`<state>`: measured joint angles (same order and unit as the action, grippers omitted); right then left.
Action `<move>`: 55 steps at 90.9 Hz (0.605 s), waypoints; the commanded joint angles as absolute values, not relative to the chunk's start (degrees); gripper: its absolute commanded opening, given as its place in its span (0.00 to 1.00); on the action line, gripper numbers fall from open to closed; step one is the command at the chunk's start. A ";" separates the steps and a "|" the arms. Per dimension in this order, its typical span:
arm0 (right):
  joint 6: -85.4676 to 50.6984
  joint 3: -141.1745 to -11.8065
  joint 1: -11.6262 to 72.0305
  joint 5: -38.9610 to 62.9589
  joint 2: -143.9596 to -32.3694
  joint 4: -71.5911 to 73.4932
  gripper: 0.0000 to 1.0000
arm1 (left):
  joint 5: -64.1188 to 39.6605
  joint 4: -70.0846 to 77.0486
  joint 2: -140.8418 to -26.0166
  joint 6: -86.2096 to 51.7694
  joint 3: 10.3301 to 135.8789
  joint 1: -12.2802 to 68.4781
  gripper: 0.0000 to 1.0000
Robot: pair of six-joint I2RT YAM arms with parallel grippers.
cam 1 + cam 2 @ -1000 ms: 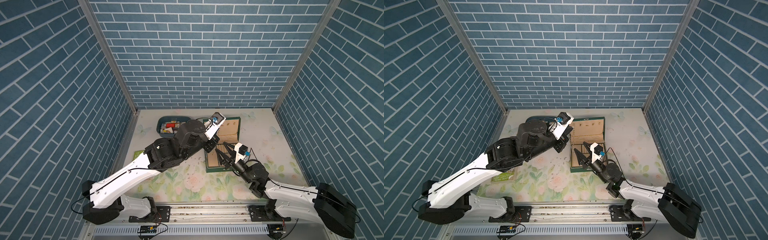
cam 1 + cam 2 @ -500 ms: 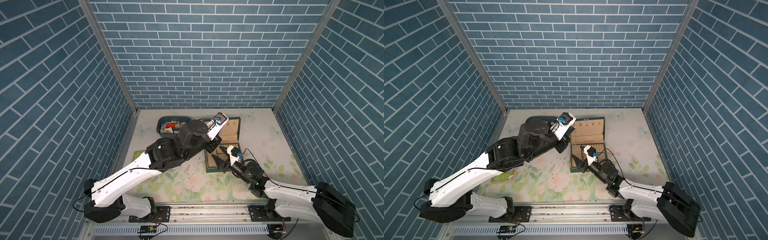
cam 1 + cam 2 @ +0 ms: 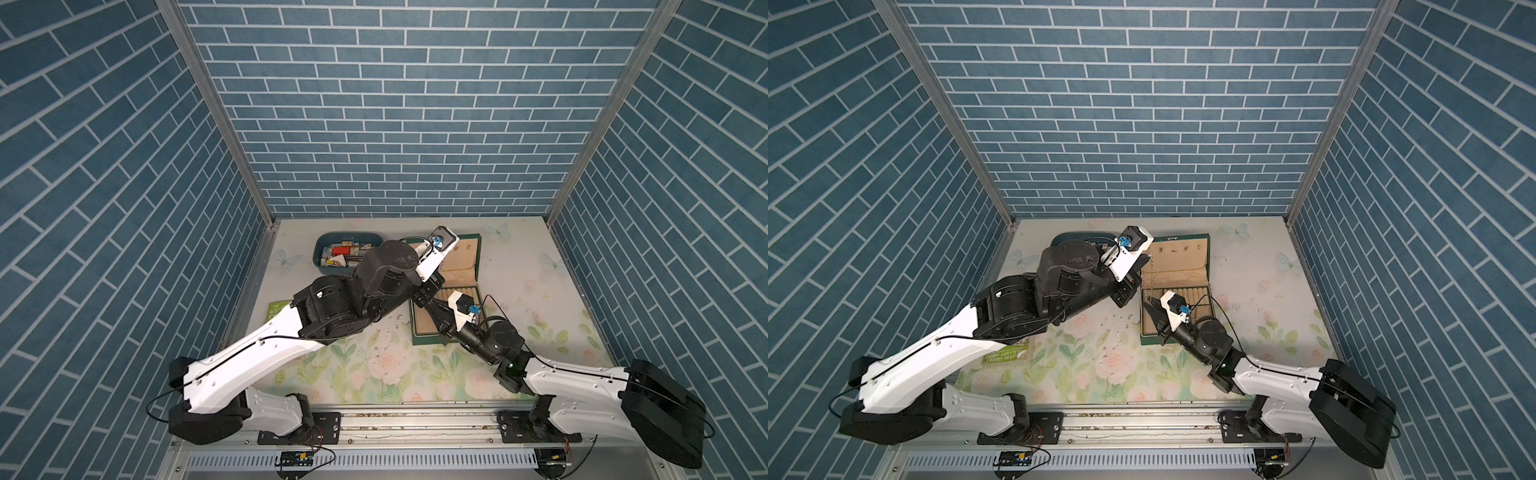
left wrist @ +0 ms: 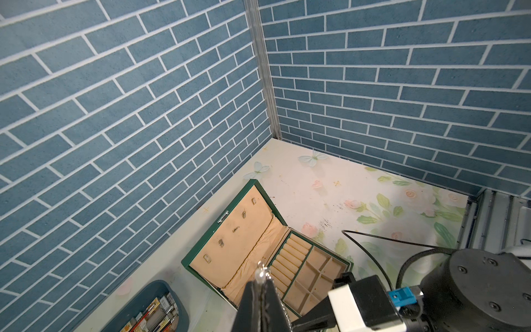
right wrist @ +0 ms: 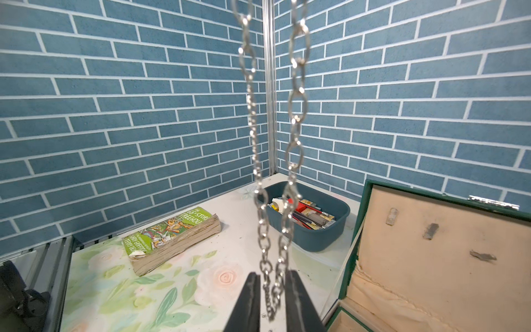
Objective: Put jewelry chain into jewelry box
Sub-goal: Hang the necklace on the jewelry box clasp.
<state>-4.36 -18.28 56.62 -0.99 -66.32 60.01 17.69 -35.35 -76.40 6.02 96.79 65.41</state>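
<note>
Left jaws are pinched shut on the top of the chain (image 5: 252, 129), a few links poking out past the tips; it hangs in 2 strands in the air over the open box (image 3: 1207, 266) on the worktop (image 3: 1266, 332). Right jaws are still closing around both strands low down, links not yet pinched between the inner faces.
</note>
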 commanded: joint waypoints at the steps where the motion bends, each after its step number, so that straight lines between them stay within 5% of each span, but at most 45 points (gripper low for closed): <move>1: -4.04 -20.30 56.87 -0.21 -66.35 61.43 0.10 | 18.58 -35.78 -76.26 6.37 98.16 66.07 0.00; 6: -4.04 -20.30 56.88 -0.21 -66.31 61.52 0.00 | 18.79 -35.85 -76.13 6.41 98.16 66.09 0.00; 29: -3.82 -19.72 56.87 -2.31 -63.28 58.56 0.00 | 20.09 -35.33 -75.90 6.26 97.69 66.18 0.00; 55: -3.12 -22.56 56.83 -16.95 -55.97 41.97 0.00 | 29.05 -27.29 -73.76 4.26 91.20 66.03 0.00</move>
<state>-4.10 -20.08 56.62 -9.21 -58.39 50.09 23.57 -32.05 -75.13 5.50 93.65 65.71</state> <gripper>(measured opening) 0.063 0.072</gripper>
